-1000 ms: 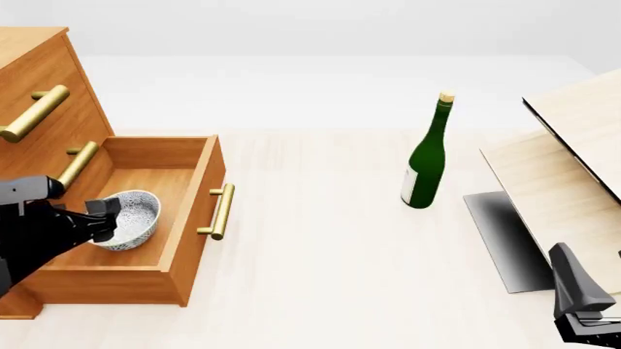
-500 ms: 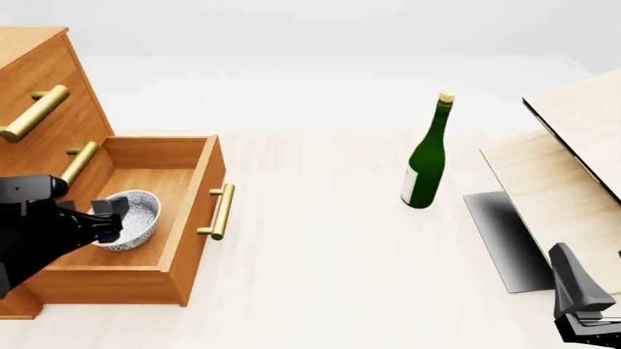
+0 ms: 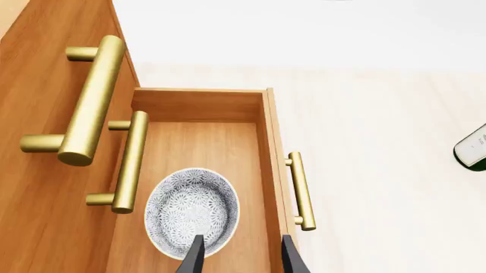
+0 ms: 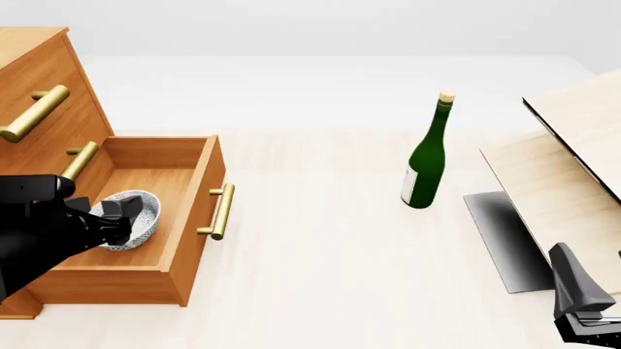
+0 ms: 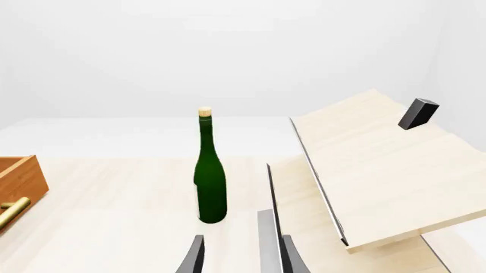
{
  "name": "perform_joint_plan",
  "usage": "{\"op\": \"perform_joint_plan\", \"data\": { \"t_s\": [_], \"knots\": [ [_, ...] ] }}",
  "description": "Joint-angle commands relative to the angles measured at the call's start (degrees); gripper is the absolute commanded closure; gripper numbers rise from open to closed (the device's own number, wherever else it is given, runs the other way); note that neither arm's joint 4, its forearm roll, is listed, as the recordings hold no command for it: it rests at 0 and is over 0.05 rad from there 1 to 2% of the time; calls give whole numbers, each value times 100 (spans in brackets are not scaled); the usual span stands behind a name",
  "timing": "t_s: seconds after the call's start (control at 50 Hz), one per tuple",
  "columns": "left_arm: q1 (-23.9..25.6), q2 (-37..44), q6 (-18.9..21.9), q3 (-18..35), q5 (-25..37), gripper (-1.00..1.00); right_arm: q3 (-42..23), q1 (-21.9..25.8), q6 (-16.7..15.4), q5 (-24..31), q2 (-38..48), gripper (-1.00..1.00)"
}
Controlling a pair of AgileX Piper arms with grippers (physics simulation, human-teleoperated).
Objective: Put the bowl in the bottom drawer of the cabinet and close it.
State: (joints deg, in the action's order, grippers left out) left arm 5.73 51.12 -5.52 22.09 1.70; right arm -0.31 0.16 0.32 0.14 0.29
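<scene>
Left gripper: jaws parted, with one finger overlapping the near rim of the bowl in the left wrist view and the other over the drawer's front panel; whether that finger touches the rim cannot be determined, and nothing is clamped between them. In the front view the left gripper hangs over the near-left part of the bowl and hides much of it. The bowl sits upright on the floor of the bottom drawer, toward the near half, and appears to rest on the wood. The drawer is pulled fully out from the cabinet, its brass bar handle at 3 o'clock of the bowl in the front view. The two upper drawer fronts are flush, their handles at 11 o'clock of the bowl. Right gripper: jaws parted, nothing between them, clear of all objects; in the front view the right gripper is low at the 5 o'clock corner, well apart from the cabinet. A green bottle with a cork stands upright on the table, at about 2 o'clock of the drawer handle. A pale wood panel structure stands at 3 o'clock of the bottle, with a dark flat sheet lying at its foot.
</scene>
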Motion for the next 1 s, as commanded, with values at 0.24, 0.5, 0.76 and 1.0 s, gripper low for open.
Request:
{"op": "perform_joint_plan", "data": {
  "t_s": [0.24, 0.5, 0.76, 1.0],
  "knots": [
    [660, -415, -152, 124, 390, -100, 0, -1, -2, -2, 2, -100],
    [1210, -626, -189, 191, 495, -100, 0, -1, -2, -3, 1, -100],
    [1626, -702, -338, 242, 571, -100, 0, -2, -2, -2, 2, -100],
    [1925, -719, -467, 301, 674, -100, 0, -1, -3, -2, 2, -100]
  ]
}}
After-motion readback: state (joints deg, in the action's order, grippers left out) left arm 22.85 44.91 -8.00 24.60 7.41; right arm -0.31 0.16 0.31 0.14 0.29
